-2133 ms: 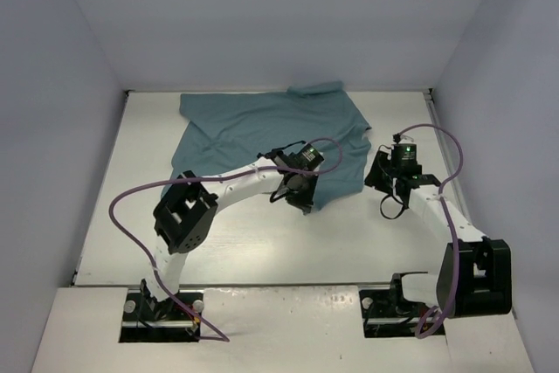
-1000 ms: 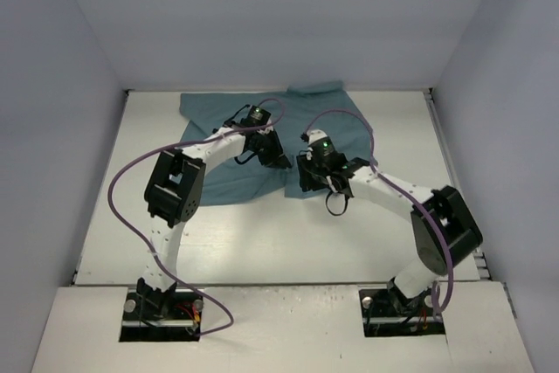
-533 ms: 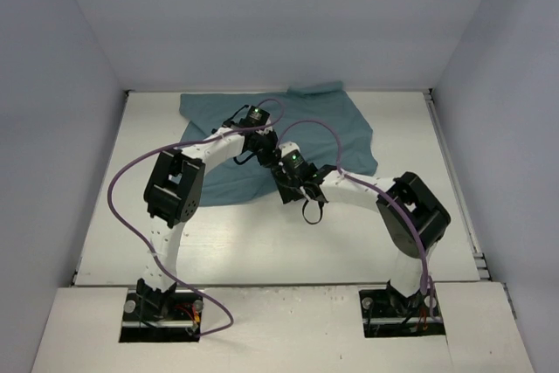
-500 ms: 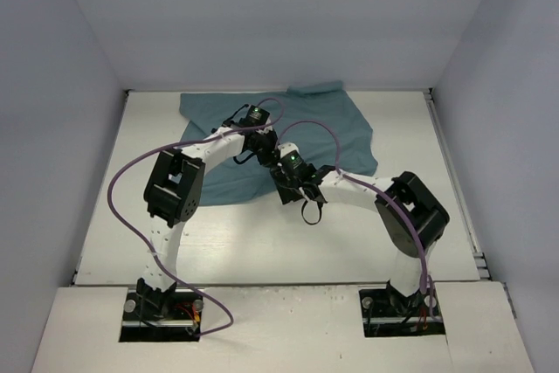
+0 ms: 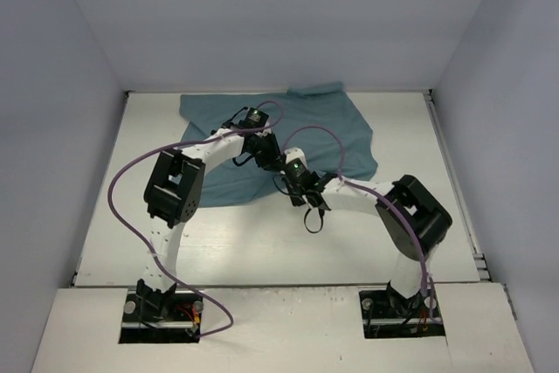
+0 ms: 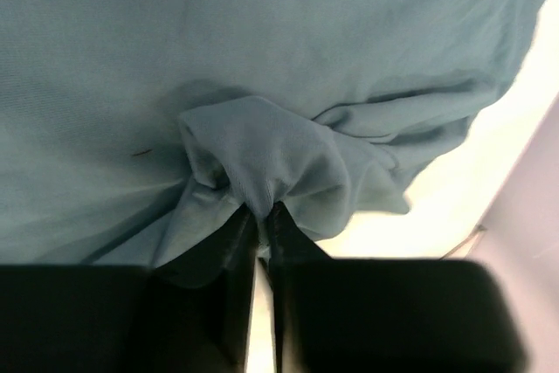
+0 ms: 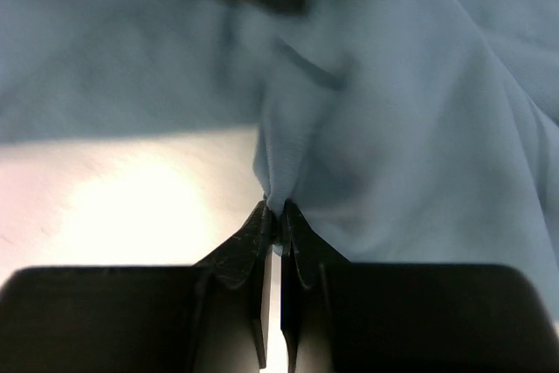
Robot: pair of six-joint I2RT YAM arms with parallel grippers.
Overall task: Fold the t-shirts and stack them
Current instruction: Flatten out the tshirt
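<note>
The teal t-shirt (image 5: 323, 128) lies rumpled across the back of the white table (image 5: 262, 242). My left gripper (image 5: 269, 156) hangs over the shirt's middle. In the left wrist view this left gripper (image 6: 262, 209) is shut on a bunched fold of the t-shirt (image 6: 262, 146). My right gripper (image 5: 286, 183) sits just beside it at the shirt's near edge. The right wrist view shows the right gripper (image 7: 278, 210) shut on a pinched edge of the t-shirt (image 7: 402, 128), with bare table to its left.
Pale walls close the table in on the left, back and right. Purple cables (image 5: 131, 189) loop off both arms above the table. The right arm's elbow (image 5: 412, 209) stands at mid right. Bare white tabletop (image 7: 113, 189) runs in front of the shirt.
The right arm swung left across the table to the shirt's near edge and its jaws closed on the cloth. The left gripper kept its hold and barely moved over the last second.
</note>
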